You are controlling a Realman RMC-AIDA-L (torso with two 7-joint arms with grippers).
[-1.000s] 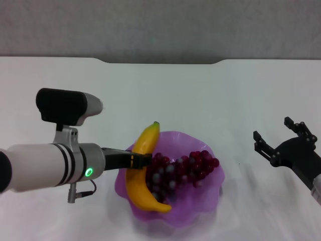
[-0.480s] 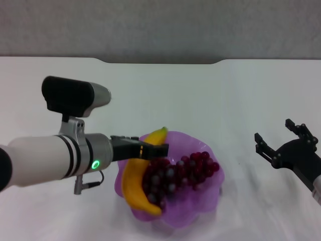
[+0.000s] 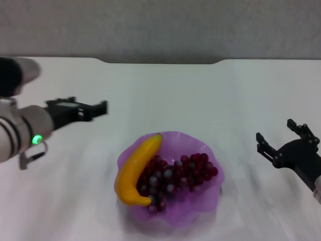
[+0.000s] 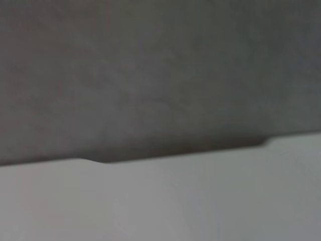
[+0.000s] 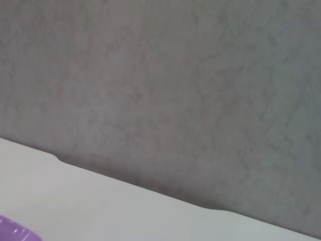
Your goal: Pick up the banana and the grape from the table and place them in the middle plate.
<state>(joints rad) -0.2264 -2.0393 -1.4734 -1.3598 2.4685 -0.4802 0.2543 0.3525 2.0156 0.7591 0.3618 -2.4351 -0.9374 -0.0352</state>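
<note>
The yellow banana (image 3: 135, 168) lies in the left half of the light purple scalloped plate (image 3: 206, 202), its stem tip pointing away from me. The dark red grape bunch (image 3: 178, 175) lies beside it in the plate, touching it. My left gripper (image 3: 98, 110) is open and empty, raised above the table to the left of the plate and well clear of it. My right gripper (image 3: 282, 135) is open and empty at the right, apart from the plate. A bit of the plate's rim shows in the right wrist view (image 5: 15, 233).
The white table (image 3: 165, 95) has a notched far edge (image 3: 160, 62) with a grey wall behind it. The left wrist view shows only that edge (image 4: 175, 150) and the wall.
My left gripper has let go of the banana and pulled back up and to the left. The banana has settled in the plate beside the grapes. The right arm has barely moved.
</note>
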